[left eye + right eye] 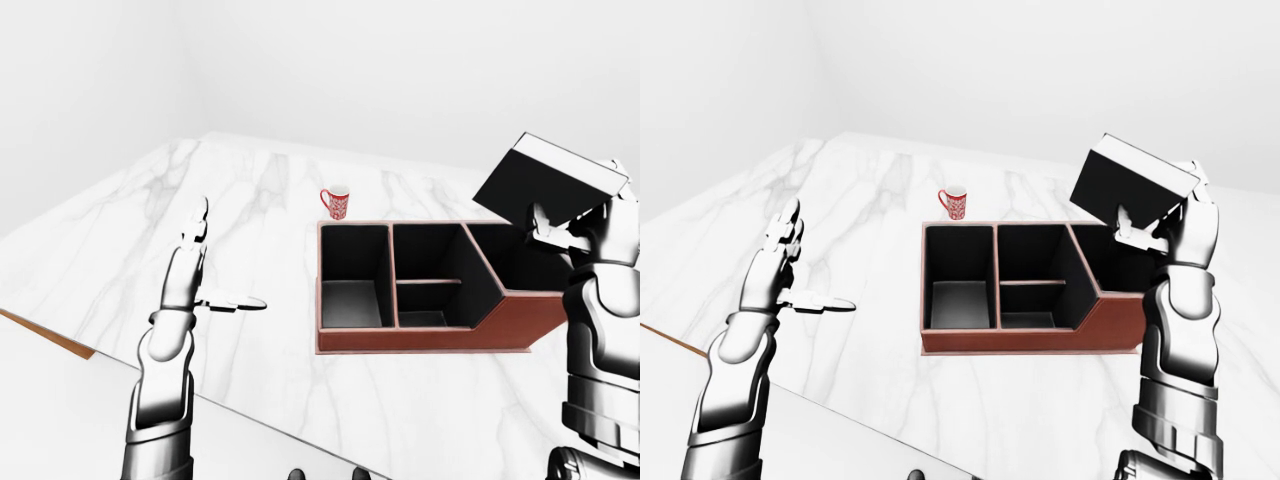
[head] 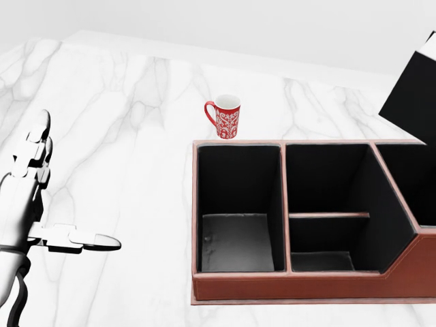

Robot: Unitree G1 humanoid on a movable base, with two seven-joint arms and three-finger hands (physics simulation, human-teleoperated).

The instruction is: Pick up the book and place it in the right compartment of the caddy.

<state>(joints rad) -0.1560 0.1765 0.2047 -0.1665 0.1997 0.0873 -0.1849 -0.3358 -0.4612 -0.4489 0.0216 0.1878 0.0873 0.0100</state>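
Observation:
My right hand (image 1: pixel 1165 215) is shut on the black book (image 1: pixel 1130 182) and holds it tilted in the air above the right compartment of the caddy (image 1: pixel 1118 318). The book also shows in the left-eye view (image 1: pixel 548 182) and at the right edge of the head view (image 2: pixel 417 95). The caddy is a brown box with black compartments on the marble table (image 1: pixel 250 220). My left hand (image 1: pixel 205 265) is open and empty, held above the table to the left of the caddy.
A red patterned mug (image 2: pixel 225 116) stands just above the caddy's top left corner in the head view. The table's near edge (image 1: pixel 60 340) runs diagonally at the lower left, with a brown underside showing.

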